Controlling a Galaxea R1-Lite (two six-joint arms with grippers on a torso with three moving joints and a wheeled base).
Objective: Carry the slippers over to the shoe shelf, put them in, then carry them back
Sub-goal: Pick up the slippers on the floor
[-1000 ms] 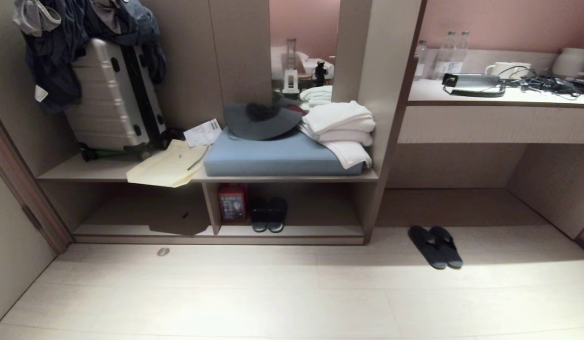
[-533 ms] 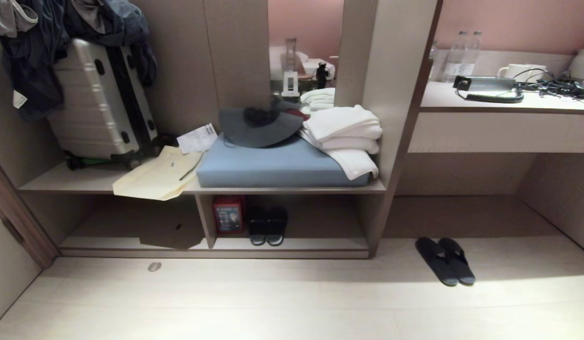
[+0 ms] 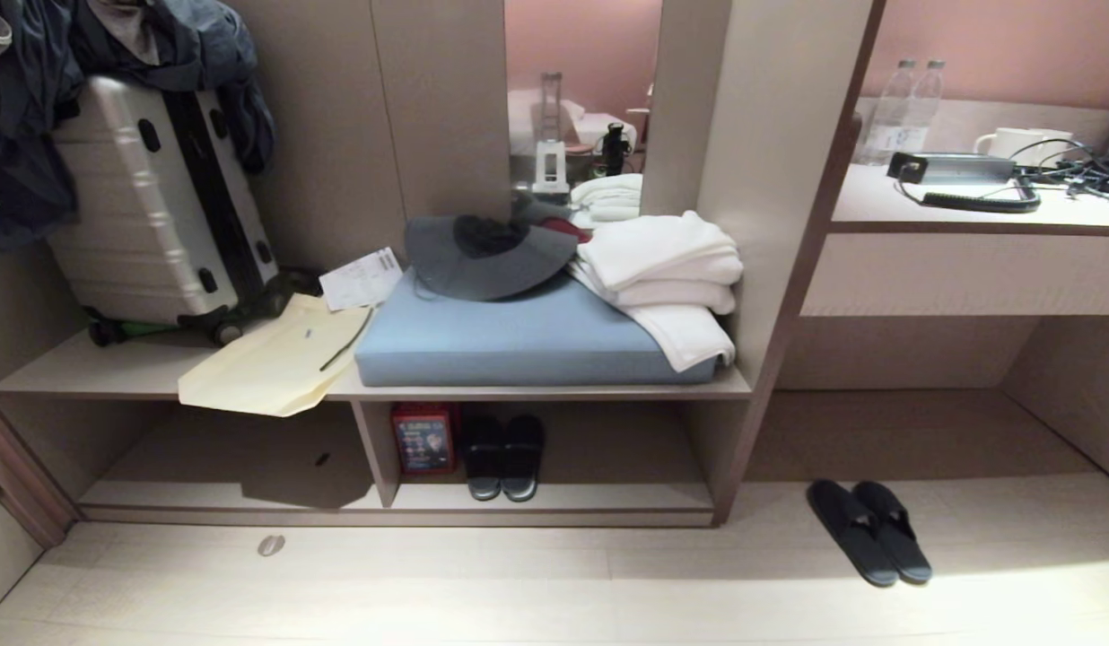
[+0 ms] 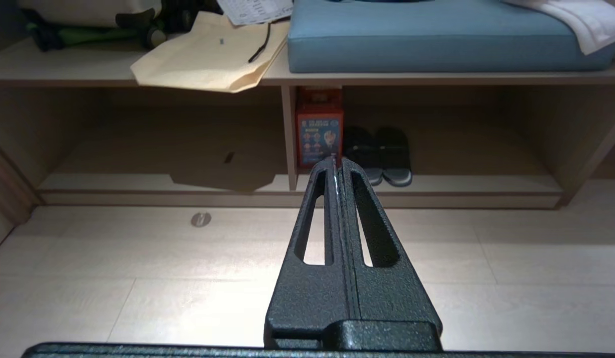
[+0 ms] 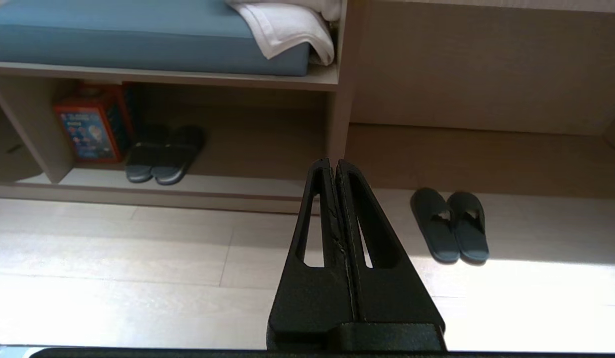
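1. Step in hand: the way in, judged from where things lie. Nothing picked up yet.
2. Flat, thin black slide slippers (image 3: 868, 531) with wide straps, side by side on the pale floor, ahead and a little to the right of the right gripper (image 5: 334, 164); well apart from it.
3. Right gripper: black fingers pressed together, empty. Left gripper (image 4: 336, 163): the same, pressed together and empty, aimed at the low beige wood shoe shelf (image 3: 554, 495).
4. In that shelf already: a dark round-toed pair with pale shiny toe rims (image 3: 502, 456) beside a red box (image 3: 423, 439), just right of the upright divider.
5. Next: get closer, reach down, spread the right fingers, then pinch the flat slippers.
6. Against the earlier head pictures: everything bigger and lower in the picture, so camera closer; things themselves not moved.
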